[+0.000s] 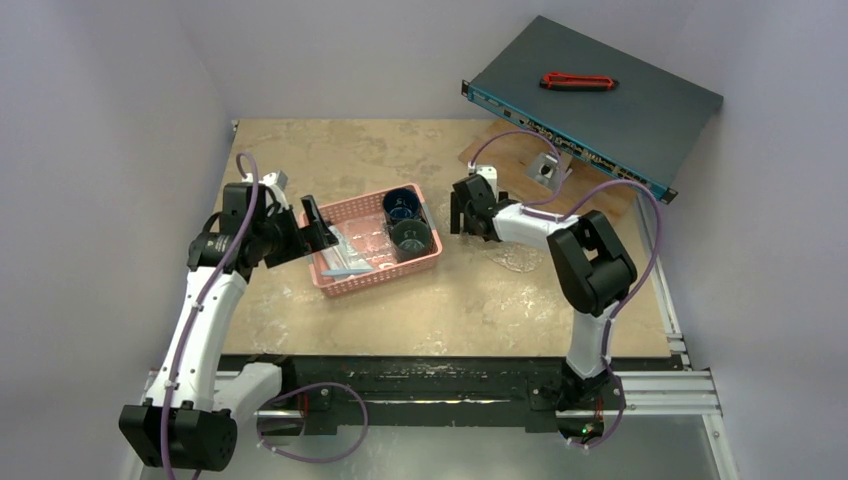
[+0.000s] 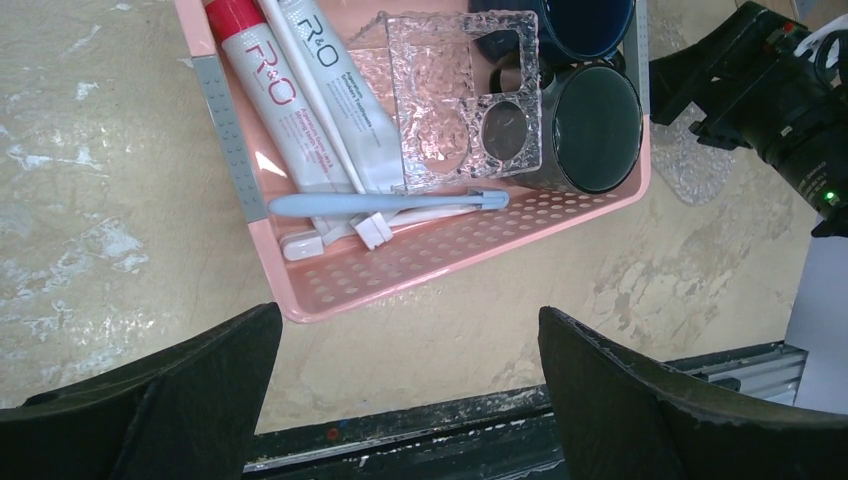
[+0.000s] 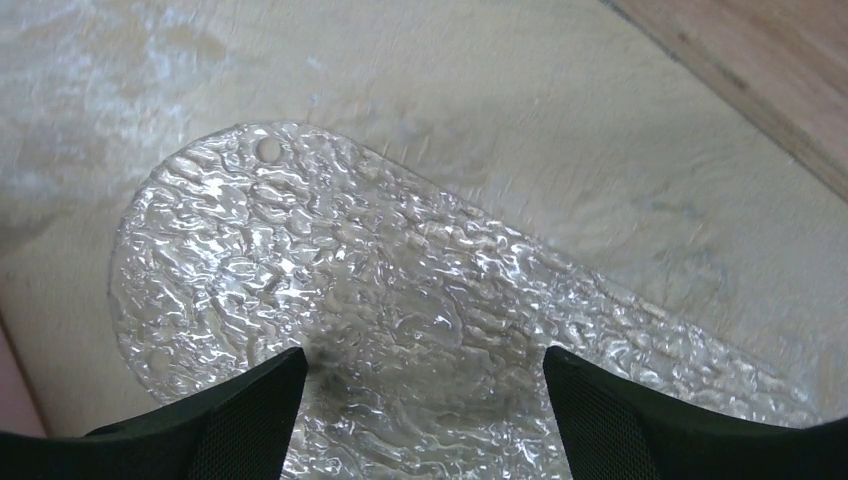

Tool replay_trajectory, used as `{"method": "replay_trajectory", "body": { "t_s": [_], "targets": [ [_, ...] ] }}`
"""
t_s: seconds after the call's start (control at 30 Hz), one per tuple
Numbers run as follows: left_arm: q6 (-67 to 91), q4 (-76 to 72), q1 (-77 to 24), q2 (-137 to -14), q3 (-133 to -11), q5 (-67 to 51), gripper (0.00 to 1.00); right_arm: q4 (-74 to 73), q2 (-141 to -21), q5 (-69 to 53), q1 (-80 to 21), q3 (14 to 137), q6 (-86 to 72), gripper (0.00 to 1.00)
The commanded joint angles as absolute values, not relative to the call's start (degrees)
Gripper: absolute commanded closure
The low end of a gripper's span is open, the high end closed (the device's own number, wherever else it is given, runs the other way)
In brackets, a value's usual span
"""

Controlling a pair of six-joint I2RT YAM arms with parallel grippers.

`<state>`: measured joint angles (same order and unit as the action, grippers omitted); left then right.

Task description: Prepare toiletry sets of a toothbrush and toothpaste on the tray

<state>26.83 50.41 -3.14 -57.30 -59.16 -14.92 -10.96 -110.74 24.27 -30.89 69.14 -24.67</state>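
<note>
My left hand (image 2: 408,335) hangs over the near wall of the pink basket (image 2: 420,268), its fingers spread wide with nothing between them. Everything for the sets is in that basket, none of it on the tray. A blue toothbrush (image 2: 385,203) lies flat along the near wall, and a white toothbrush (image 2: 318,240) sits just beside and partly under it. Two toothpaste tubes lie side by side against the basket's left wall: one with a red cap and red print (image 2: 262,85), and a plainer white one (image 2: 335,95) touching it. A clear knobbly holder (image 2: 465,100) with cut-out holes overlaps the edge of the white tube. Two dark mugs (image 2: 590,125) fill the other end of the basket. My right hand (image 3: 424,370) is over the tray (image 3: 350,250), which lies flat on the tabletop (image 1: 400,310) to the right of the basket and apart from it. That hand is also wide open and carries nothing. I cannot tell whether its fingertips touch the plastic or hover just above it.
</note>
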Motion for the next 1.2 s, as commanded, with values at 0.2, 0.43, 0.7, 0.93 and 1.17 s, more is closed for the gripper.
{"method": "replay_trajectory", "body": {
  "t_s": [0.2,0.43,0.7,0.93,1.17],
  "targets": [
    [26.3,49.4,-3.3,-55.0,-59.6,-13.8,0.0,-19.8,-104.8,18.5,-33.9,56.0,-28.7,0.12],
    [26.3,49.4,-3.3,-54.4,-59.6,-13.7,0.01,-20.6,-98.7,17.7,-35.8,50.8,-35.1,0.12],
    [26.2,49.7,-3.3,-53.5,-59.6,-13.0,0.01,-24.0,-97.6,20.3,-40.1,47.7,-40.7,0.12],
    [26.1,49.9,-3.4,-53.1,-59.8,-12.3,0.01,-24.9,-94.5,20.4,-44.7,44.1,-42.4,0.12],
    [26.0,50.1,-3.3,-52.5,-60.0,-11.1,0.01,-26.0,-92.5,20.1,-48.5,41.5,-43.2,0.13]
  ]
}}
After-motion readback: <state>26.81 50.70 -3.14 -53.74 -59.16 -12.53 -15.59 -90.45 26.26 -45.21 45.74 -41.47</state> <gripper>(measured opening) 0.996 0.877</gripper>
